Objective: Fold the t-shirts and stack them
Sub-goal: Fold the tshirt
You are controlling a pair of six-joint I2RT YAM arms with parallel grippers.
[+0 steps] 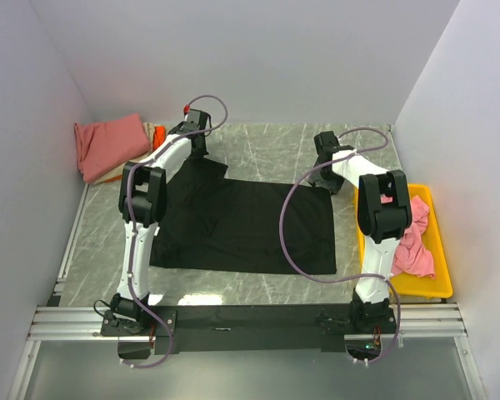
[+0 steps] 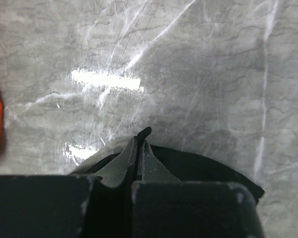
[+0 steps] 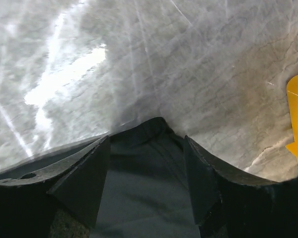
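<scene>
Two end effectors: left (image 2: 139,144) pinching black t-shirt (image 1: 242,225), right (image 3: 146,143) spread near yellow bin (image 1: 439,282).

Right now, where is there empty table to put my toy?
Bare marble shows beyond the black t-shirt, between the left arm and right arm, and in the near strip between that shirt and the rail. Crowded: the far-left corner with the folded dusty-red t-shirt, the right side with the yellow bin.
</scene>
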